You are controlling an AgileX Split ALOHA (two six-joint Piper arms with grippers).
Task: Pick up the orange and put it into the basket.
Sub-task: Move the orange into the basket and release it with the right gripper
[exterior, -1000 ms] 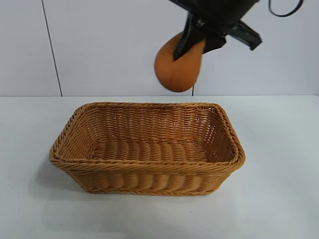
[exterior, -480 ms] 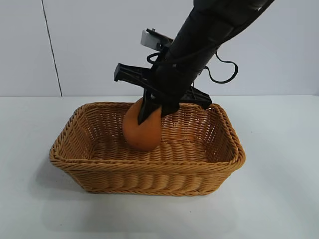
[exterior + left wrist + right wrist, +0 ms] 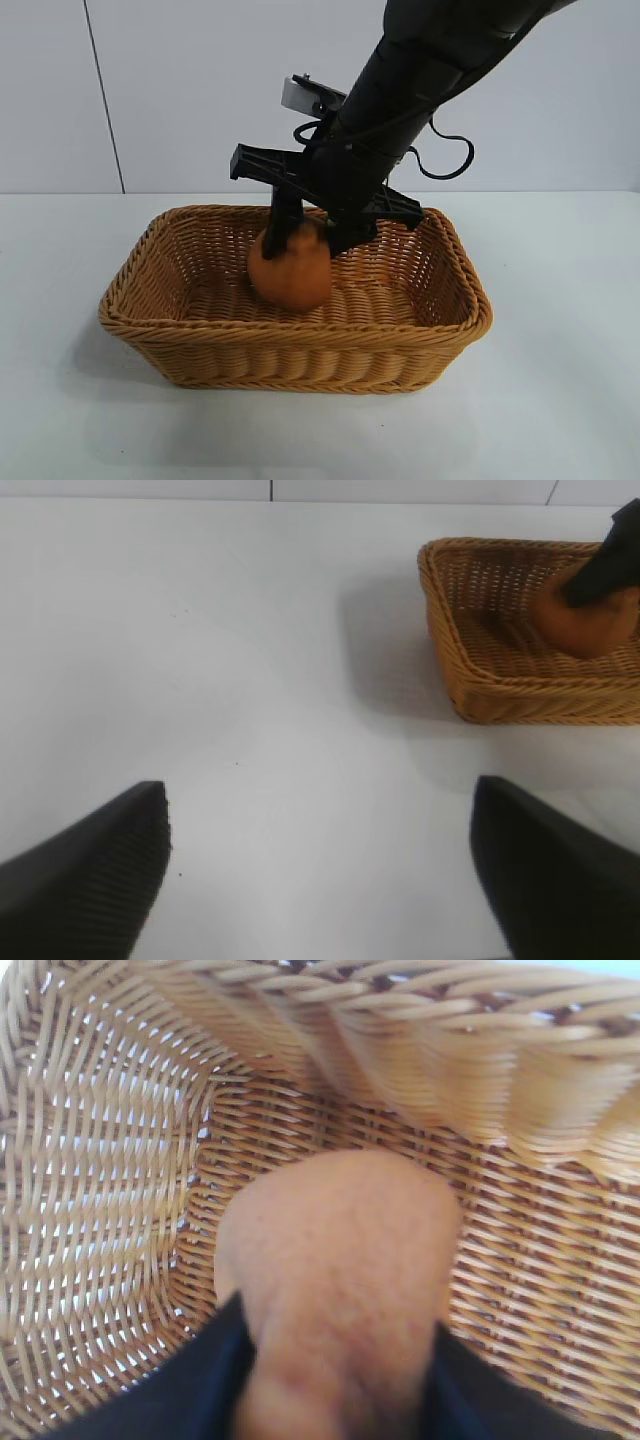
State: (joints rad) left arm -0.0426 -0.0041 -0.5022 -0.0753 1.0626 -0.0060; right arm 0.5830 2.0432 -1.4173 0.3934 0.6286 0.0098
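Note:
The dull-orange orange sits low inside the tan wicker basket, near its middle. My right gripper reaches down into the basket from the back right. Its black fingers stand apart on either side of the fruit's knobbly top, so it is open. From the right wrist the orange fills the gap of the gripper over the woven floor. My left gripper hangs open over bare table, well away from the basket and orange.
The basket stands alone on a white table. A white panelled wall rises behind it. The right arm's cable loops above the basket's back rim.
My right gripper came down from above the basket's back right into the basket with the orange. Its fingers, pinched on the fruit's top before, have now spread apart.

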